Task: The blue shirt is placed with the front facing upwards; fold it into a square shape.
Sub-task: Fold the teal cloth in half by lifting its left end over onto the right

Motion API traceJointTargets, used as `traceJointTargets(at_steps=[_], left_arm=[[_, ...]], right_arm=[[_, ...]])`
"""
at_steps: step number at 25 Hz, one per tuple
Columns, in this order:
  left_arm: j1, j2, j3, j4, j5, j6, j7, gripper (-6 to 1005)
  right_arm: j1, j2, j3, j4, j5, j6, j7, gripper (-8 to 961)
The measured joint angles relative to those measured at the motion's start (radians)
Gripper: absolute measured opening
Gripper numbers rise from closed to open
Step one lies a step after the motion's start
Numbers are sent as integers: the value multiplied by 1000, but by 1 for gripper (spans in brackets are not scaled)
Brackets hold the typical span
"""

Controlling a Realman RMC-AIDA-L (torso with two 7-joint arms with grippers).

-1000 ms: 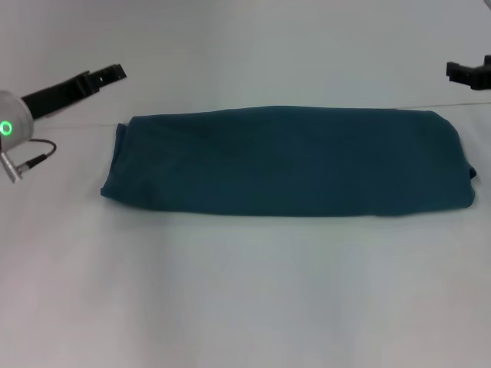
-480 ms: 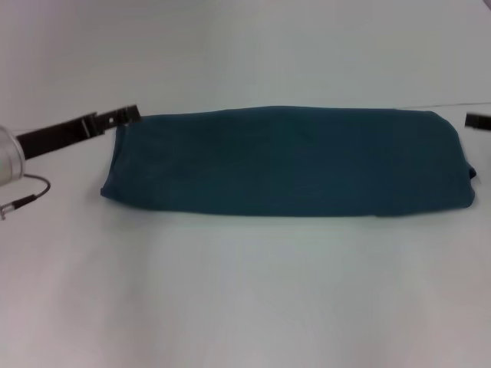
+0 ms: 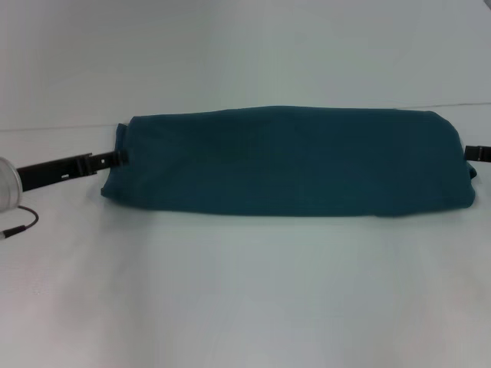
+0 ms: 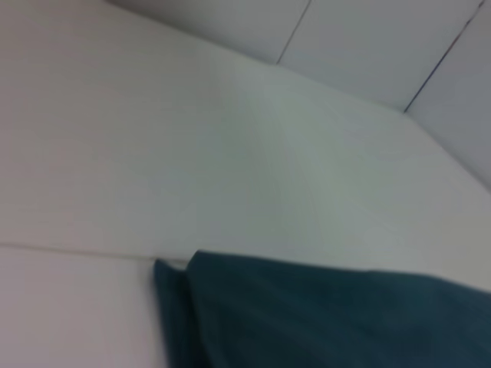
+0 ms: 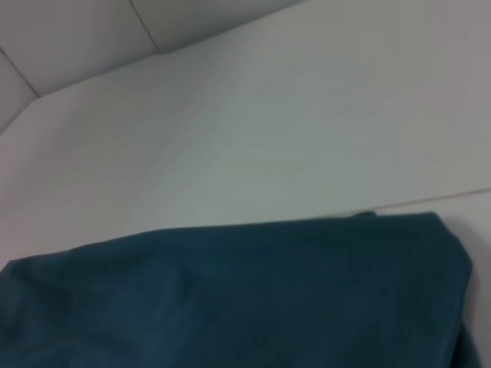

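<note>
The blue shirt (image 3: 288,161) is laid across the white table (image 3: 245,291) as a long folded band, its lettering hidden. The left gripper (image 3: 113,159) is above the band's left end, the right gripper (image 3: 477,152) at its right end. Whether either gripper's jaws are apart cannot be told.

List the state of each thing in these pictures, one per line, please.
Dark teal-blue soft cotton shirt: folded into a long band, lying flat across the white table; no lettering visible.
Left gripper: low, at the shirt's left end, by its edge.
Right gripper: low, at the shirt's right end, mostly out of view.
</note>
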Motion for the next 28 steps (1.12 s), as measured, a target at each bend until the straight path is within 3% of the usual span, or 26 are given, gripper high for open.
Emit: traceJointTargets(at_steps=[21,28], left_arm=[[-2,-29,133,-27,80,-114,-8,966],[-11,-30,150,-42,88,-141,-8,966]], right_arm=[[-11,4,-1,4,-1,-16,23,765],[-11,6,-1,4,-1,-17,23,760]])
